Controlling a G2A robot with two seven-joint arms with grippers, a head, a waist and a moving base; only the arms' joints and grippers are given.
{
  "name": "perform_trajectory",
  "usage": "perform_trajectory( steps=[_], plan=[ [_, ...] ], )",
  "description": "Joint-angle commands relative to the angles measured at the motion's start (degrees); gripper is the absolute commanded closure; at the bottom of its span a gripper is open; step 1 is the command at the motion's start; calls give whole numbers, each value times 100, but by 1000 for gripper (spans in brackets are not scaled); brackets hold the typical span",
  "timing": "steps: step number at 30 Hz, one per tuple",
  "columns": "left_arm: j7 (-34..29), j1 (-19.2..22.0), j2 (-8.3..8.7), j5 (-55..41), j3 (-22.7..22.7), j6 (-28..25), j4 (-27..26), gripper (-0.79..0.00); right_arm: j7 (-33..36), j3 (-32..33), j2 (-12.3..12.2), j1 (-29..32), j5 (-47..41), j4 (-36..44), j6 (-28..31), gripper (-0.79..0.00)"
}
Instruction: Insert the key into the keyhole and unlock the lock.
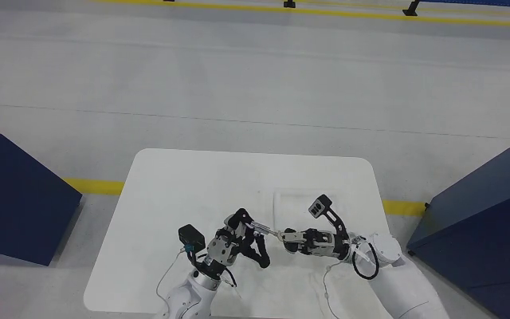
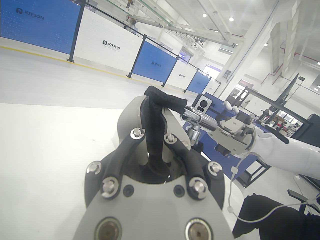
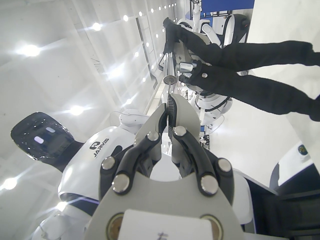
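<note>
We count one chrome lock (image 3: 168,66), clenched by its black sleeve between the fingers of the left gripper (image 2: 191,124), over the near half of the white table (image 1: 175,191). One key (image 3: 170,89) is pinched tight in the right gripper (image 3: 168,106), its tip touching the lock's keyhole face. The two grippers meet well apart from the table's side and far edges.

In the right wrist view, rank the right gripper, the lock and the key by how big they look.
1. right gripper: largest, though nearest the camera, so its true size is unsure.
2. lock: chrome body, clearly smaller.
3. key: smallest; just a thin sliver shows between gripper and lock.
</note>
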State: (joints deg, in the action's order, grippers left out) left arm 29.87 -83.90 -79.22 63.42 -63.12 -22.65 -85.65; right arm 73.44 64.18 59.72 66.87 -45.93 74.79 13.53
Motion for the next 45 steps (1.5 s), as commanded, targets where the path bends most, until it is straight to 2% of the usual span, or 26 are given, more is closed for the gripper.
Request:
perform_trajectory(
  steps=[1, 8, 13, 29, 39, 45],
  plan=[
    [0, 0, 0, 0, 0, 0, 0, 0, -87, 11, 7, -42, 208, -26, 230, 0],
    [0, 0, 0, 0, 0, 0, 0, 0, -761, 122, 2, 92, 1320, 181, 1521, 0],
    [0, 0, 0, 0, 0, 0, 0, 0, -1141, 196, 1, 279, 1776, 380, 2148, 0],
    [0, 0, 0, 0, 0, 0, 0, 0, -2905, 516, 17, 688, 3864, 798, 3720, 0],
    [0, 0, 0, 0, 0, 0, 0, 0, -4118, 625, 77, 920, 5366, 1032, 3981, 0],
    [0, 0, 0, 0, 0, 0, 0, 0, -4268, 615, 87, 945, 5546, 1051, 4001, 0]
  ],
)
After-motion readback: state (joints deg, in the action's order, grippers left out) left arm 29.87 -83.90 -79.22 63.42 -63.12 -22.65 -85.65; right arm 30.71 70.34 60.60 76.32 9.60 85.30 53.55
